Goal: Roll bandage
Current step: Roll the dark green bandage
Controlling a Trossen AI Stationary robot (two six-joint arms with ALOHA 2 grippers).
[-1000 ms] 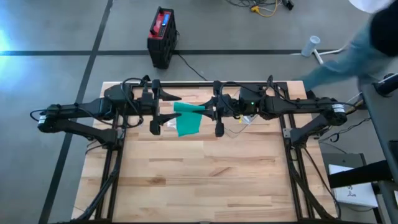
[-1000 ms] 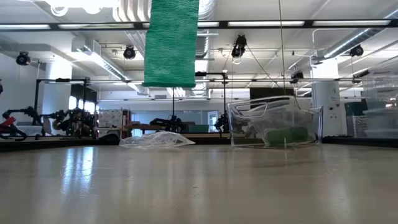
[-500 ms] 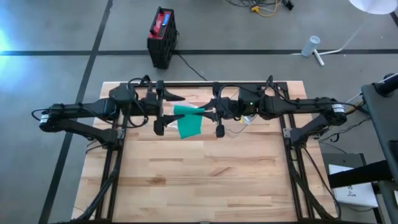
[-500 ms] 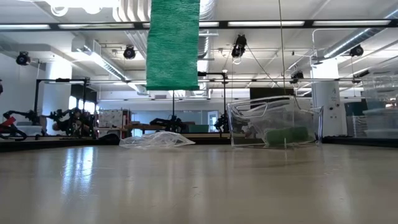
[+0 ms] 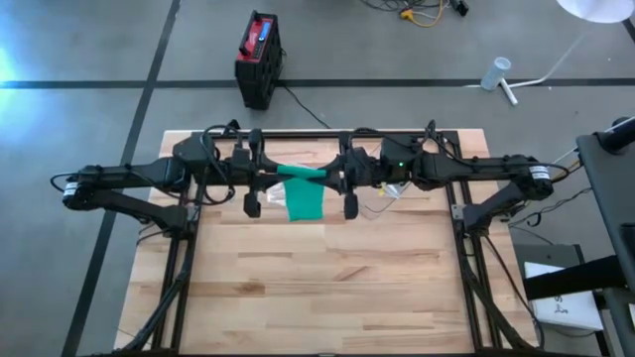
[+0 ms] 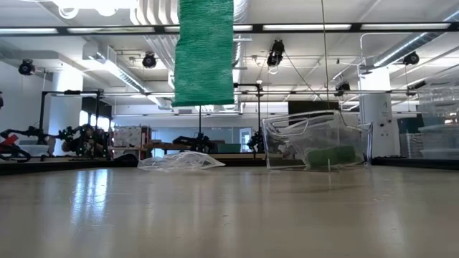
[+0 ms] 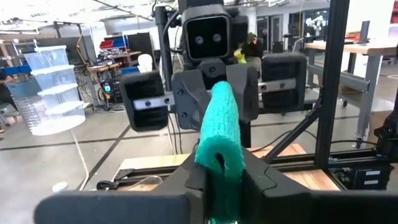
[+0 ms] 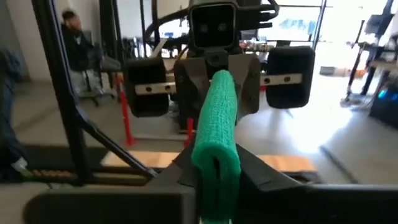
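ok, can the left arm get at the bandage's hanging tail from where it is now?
Probably not as things stand. The left gripper is shut on the green bandage, and the right gripper pinches it too. The tail hangs free above the table; nothing blocks it, but the left gripper must release first.

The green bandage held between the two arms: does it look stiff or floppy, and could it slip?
Probably floppy: the green bandage hangs in a limp strip below the span between the left pincer and the right pincer. Likely light, since it is just a slim roll, held at each end. Its crinkled weave suggests it won't slip easily.
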